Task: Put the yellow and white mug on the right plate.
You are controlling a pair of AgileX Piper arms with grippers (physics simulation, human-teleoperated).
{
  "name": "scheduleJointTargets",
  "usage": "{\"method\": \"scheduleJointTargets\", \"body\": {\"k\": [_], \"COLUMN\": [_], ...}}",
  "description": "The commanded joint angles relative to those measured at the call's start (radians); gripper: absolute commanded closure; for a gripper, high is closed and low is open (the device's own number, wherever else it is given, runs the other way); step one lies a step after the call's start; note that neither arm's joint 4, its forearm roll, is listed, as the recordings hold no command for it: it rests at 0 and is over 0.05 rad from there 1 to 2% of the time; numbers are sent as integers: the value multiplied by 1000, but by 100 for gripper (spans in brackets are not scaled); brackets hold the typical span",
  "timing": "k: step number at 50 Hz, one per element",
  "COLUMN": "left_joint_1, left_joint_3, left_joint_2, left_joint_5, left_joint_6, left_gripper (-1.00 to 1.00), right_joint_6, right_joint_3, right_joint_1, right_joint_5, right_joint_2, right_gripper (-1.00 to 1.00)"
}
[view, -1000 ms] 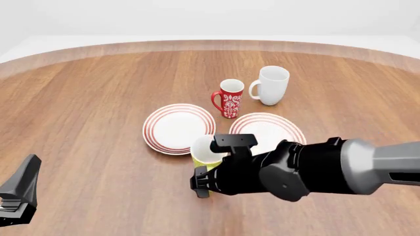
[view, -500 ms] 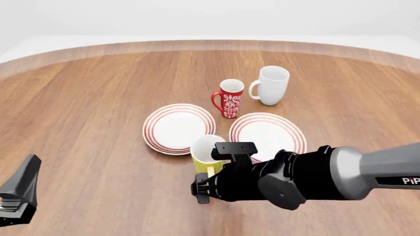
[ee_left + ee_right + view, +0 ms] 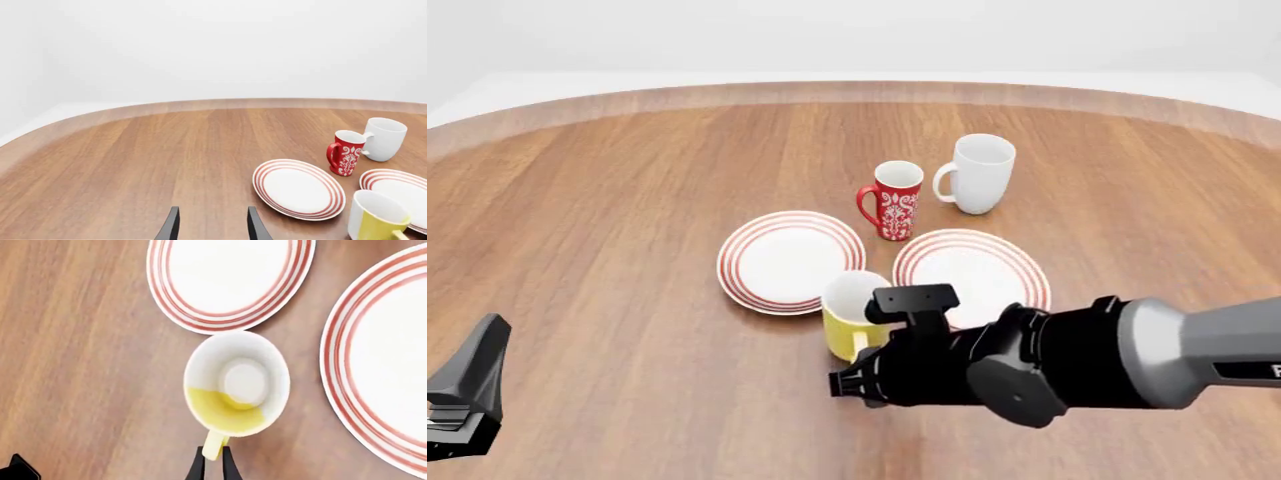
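The yellow and white mug (image 3: 851,312) stands upright just in front of the gap between the two plates, its handle turned toward me. In the right wrist view the mug (image 3: 237,385) is seen from above. My right gripper (image 3: 213,466) is shut on its yellow handle (image 3: 213,444). In the front view the right gripper (image 3: 857,374) is mostly hidden under its own arm. The right plate (image 3: 974,262) lies just right of and behind the mug, and also shows in the right wrist view (image 3: 387,365). My left gripper (image 3: 212,229) is open and empty at the near left (image 3: 467,400).
The left plate (image 3: 790,258) lies left of and behind the mug. A red white-patterned mug (image 3: 894,200) and a taller white mug (image 3: 978,173) stand behind the plates. My right arm (image 3: 1068,360) covers the near edge of the right plate.
My right arm has shifted a little to the right, and the yellow mug has moved slightly right with it. The left arm has not moved.
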Motion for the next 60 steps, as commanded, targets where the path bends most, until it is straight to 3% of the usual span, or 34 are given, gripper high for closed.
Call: {"method": "scheduleJointTargets", "body": {"k": [1,33,60], "left_joint_1": [0,0,0], "left_joint_3": [0,0,0], "left_joint_2": [0,0,0], "left_joint_5": [0,0,0], "left_joint_6": [0,0,0], "left_gripper": [-100,-100,-100], "right_joint_6": [-6,-80,-169], "right_joint_3": [2,0,20], "right_joint_1": [-7,-66,-179], "right_joint_5": [4,102,176], "right_joint_2": [-5,-117,-250], "right_gripper": [100,100,100]}}
